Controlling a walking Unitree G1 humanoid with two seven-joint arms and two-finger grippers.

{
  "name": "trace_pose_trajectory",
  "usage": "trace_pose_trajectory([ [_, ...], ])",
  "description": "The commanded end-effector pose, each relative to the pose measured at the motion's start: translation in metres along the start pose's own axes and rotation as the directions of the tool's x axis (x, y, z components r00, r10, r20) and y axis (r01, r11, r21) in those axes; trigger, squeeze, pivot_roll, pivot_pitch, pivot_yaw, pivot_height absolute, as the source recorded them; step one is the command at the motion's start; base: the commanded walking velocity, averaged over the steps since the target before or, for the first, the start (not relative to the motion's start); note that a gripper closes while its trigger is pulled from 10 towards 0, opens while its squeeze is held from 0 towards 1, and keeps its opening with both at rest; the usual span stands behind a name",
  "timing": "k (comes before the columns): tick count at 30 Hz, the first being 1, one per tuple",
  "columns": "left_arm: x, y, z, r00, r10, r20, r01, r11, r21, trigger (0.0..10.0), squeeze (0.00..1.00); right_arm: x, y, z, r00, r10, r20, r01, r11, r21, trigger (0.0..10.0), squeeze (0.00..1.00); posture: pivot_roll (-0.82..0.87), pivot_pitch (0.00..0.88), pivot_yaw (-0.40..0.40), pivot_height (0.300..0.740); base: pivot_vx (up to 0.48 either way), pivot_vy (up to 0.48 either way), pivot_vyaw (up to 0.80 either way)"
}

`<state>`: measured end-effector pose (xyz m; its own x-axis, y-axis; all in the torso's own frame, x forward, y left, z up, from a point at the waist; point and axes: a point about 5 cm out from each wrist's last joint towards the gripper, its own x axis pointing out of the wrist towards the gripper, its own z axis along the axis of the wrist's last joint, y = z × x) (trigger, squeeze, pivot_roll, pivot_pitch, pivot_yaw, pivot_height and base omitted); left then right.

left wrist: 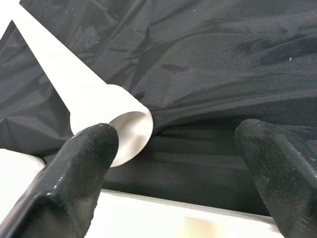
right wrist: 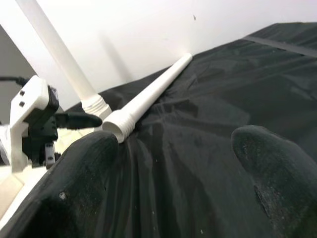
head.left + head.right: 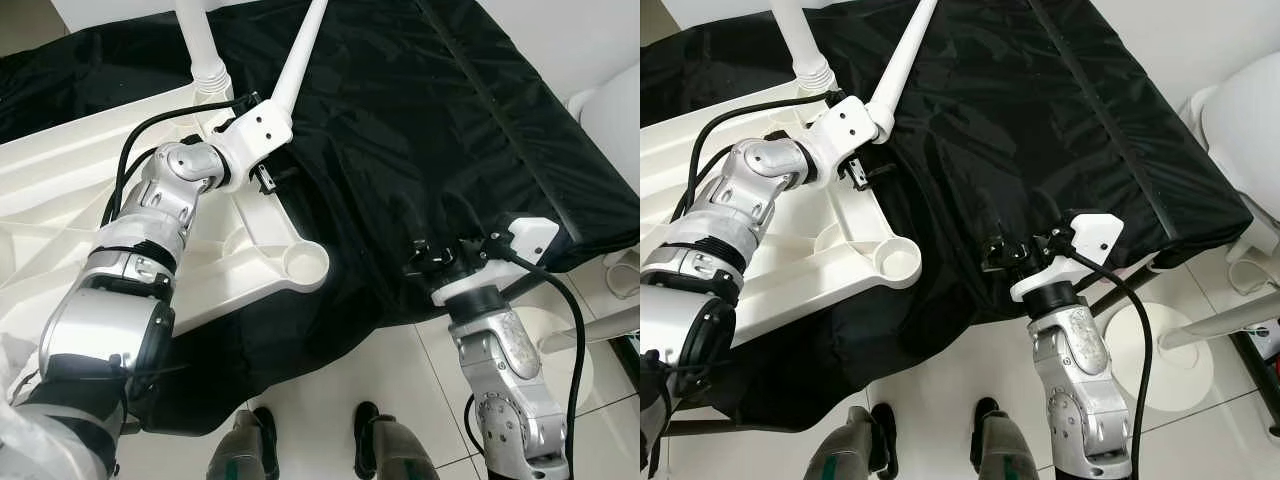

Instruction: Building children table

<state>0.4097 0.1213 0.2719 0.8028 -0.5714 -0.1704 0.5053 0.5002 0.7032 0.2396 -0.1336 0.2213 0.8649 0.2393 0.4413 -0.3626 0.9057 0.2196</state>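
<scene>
The white children's table top (image 3: 60, 190) lies upside down on a black cloth (image 3: 420, 120). One white leg (image 3: 200, 50) stands upright in its socket at the far side. A second, loose leg (image 3: 300, 60) lies slanted on the cloth. My left gripper (image 3: 265, 140) is open at that leg's wide hollow end (image 1: 131, 136), with one finger (image 1: 79, 168) right beside the rim. An empty round socket (image 3: 305, 262) sits at the table's near corner. My right gripper (image 3: 445, 255) hangs open over the cloth's front edge, holding nothing.
The cloth-covered surface ends just ahead of my feet (image 3: 310, 440), which stand on a pale tiled floor. At the right there is a white round stand base (image 3: 560, 330) with a slanted pole. A white rounded object (image 3: 615, 110) stands at the far right.
</scene>
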Motion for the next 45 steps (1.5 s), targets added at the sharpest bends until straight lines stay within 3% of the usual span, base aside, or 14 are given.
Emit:
trace_pose_trajectory([
  [1,-0.014,0.032,-0.010,0.718,0.695,-0.052,-0.695,0.719,0.006,10.0,0.00,-0.003,0.003,0.002,1.000,0.006,-0.002,-0.006,1.000,0.007,10.0,0.00,-0.06,0.294,0.084,0.740,0.000,0.000,0.00],
  [11,-0.013,0.040,-0.004,0.674,0.734,-0.078,-0.737,0.676,-0.006,10.0,0.00,-0.012,0.002,0.003,0.999,-0.042,-0.025,0.042,0.999,0.021,10.0,0.00,-0.08,0.320,0.089,0.740,0.000,0.000,0.00],
  [14,-0.013,0.043,-0.002,0.679,0.730,-0.076,-0.734,0.679,-0.030,10.0,0.00,-0.013,0.003,0.002,0.998,-0.044,-0.037,0.044,0.999,0.023,10.0,0.00,-0.08,0.320,0.090,0.740,0.000,0.000,0.00],
  [18,-0.018,0.053,0.004,0.719,0.694,-0.031,-0.692,0.711,-0.122,10.0,0.00,-0.014,0.002,0.000,0.998,-0.044,-0.052,0.045,0.999,0.019,10.0,0.00,-0.07,0.323,0.091,0.740,0.000,0.000,0.00],
  [23,-0.020,0.056,0.005,0.724,0.690,-0.017,-0.685,0.715,-0.140,10.0,0.00,-0.014,0.002,-0.001,0.997,-0.045,-0.055,0.046,0.999,0.020,10.0,0.00,-0.06,0.320,0.090,0.740,0.000,0.000,0.00],
  [24,-0.025,0.061,0.004,0.734,0.679,0.000,-0.668,0.722,-0.181,10.0,0.00,-0.014,0.001,-0.002,0.997,-0.045,-0.057,0.046,0.999,0.020,10.0,0.00,-0.06,0.314,0.089,0.740,0.000,0.000,0.00],
  [30,-0.031,0.067,0.003,0.724,0.690,0.004,-0.677,0.711,-0.192,10.0,0.00,-0.013,0.001,-0.002,0.997,-0.046,-0.060,0.047,0.999,0.020,10.0,0.00,-0.06,0.314,0.089,0.740,0.000,0.000,0.00],
  [31,-0.036,0.072,0.000,0.710,0.704,-0.004,-0.690,0.694,-0.205,10.0,0.00,-0.012,0.000,-0.003,0.997,-0.047,-0.061,0.048,0.999,0.020,10.0,0.00,-0.05,0.307,0.083,0.740,0.000,0.000,0.00],
  [33,-0.036,0.072,0.000,0.710,0.704,-0.004,-0.690,0.694,-0.205,10.0,0.00,-0.012,0.000,-0.003,0.997,-0.047,-0.061,0.048,0.999,0.020,10.0,0.00,-0.05,0.307,0.083,0.740,0.000,0.000,0.00],
  [35,-0.051,0.084,-0.014,0.638,0.765,-0.087,-0.757,0.602,-0.255,10.0,0.00,-0.006,0.000,-0.005,0.998,-0.034,-0.057,0.035,0.999,0.025,10.0,0.00,-0.04,0.269,0.066,0.740,0.000,0.000,0.00],
  [37,-0.051,0.084,-0.014,0.638,0.765,-0.087,-0.757,0.602,-0.255,10.0,0.00,-0.006,0.000,-0.005,0.998,-0.034,-0.057,0.035,0.999,0.025,10.0,0.00,-0.04,0.269,0.066,0.740,0.000,0.000,0.00],
  [38,-0.054,0.084,-0.018,0.623,0.774,-0.109,-0.767,0.578,-0.277,10.0,0.00,-0.002,0.000,-0.006,0.998,-0.027,-0.054,0.028,0.999,0.027,10.0,0.00,-0.04,0.252,0.062,0.740,0.000,0.000,0.00],
  [43,-0.054,0.082,-0.023,0.621,0.773,-0.128,-0.761,0.556,-0.334,10.0,0.00,0.002,0.000,-0.009,0.999,-0.016,-0.052,0.018,0.999,0.029,10.0,0.00,-0.03,0.214,0.052,0.740,0.000,0.000,0.00],
  [45,-0.048,0.074,-0.024,0.659,0.740,-0.135,-0.707,0.547,-0.448,10.0,0.00,0.007,-0.002,-0.011,0.999,-0.013,-0.046,0.014,1.000,0.025,10.0,0.00,-0.03,0.185,0.056,0.740,0.000,0.000,0.00],
])
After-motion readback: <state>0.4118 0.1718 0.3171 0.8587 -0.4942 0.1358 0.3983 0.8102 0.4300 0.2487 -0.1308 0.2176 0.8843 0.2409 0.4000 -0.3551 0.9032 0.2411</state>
